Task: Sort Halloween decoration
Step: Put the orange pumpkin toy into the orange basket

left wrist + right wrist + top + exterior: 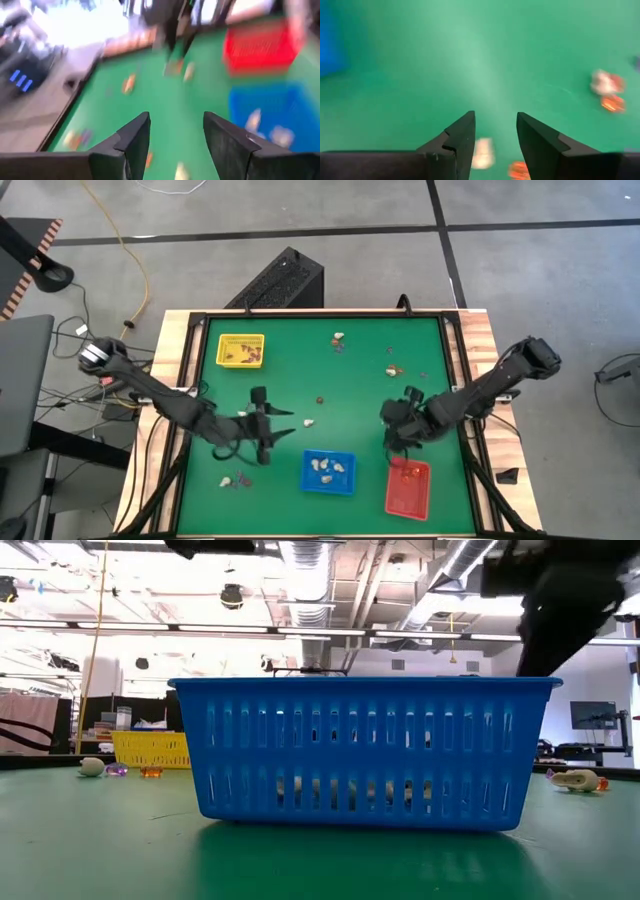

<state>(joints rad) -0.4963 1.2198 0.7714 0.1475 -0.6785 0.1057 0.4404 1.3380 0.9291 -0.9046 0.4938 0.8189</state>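
Note:
The decoration is small trinkets scattered on the green table: a whitish one [308, 421], a dark one [320, 399], a few at the far side [338, 338] and right of the middle [393, 369], and some near the left front [237, 478]. More lie in the blue tray [328, 471]. My left gripper [283, 425] hovers open left of the middle, with nothing between its fingers [135, 142]. My right gripper [392, 435] is open and tilted down, just beyond the red tray [408, 487]. A whitish trinket [482, 152] and an orange one [519, 170] show low in its wrist view.
A yellow tray [241, 350] with a few trinkets stands at the far left of the table. The blue tray [365, 750] fills the middle of the low view, with trinkets on the table to its left [92, 767] and right [575, 780]. Black rails [180, 340] border the table.

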